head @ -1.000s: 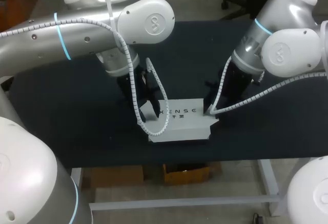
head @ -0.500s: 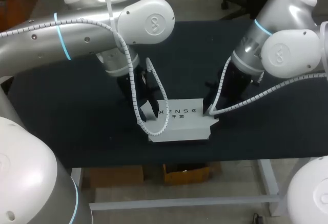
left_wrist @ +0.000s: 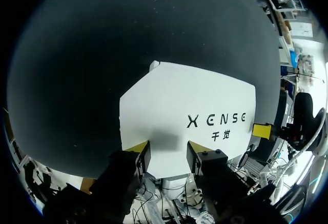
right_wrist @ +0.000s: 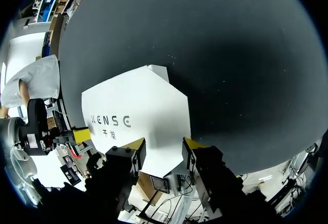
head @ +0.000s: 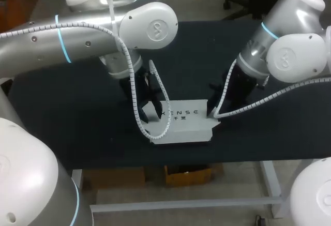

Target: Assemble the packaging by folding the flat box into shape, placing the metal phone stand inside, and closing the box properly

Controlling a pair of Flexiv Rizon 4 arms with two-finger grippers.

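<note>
flat box [head: 182,125]: smooth matt white card; table [head: 72,117]: dark matt cover; left arm [head: 83,37]: glossy shell.

Head view: white box [head: 183,120], left edge hidden behind left arm's coiled cable [head: 136,104]. Wrist views: box's near edge partly covered by left gripper [left_wrist: 165,155] and right gripper [right_wrist: 163,152].

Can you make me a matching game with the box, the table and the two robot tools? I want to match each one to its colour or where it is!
Things:
1. box
2. table
3. left tool
4. right tool

Matches:
A. at the box's right end
B. black
C. white with dark letters
D. at the box's left end

Pairs: 1-C, 2-B, 3-D, 4-A
</note>
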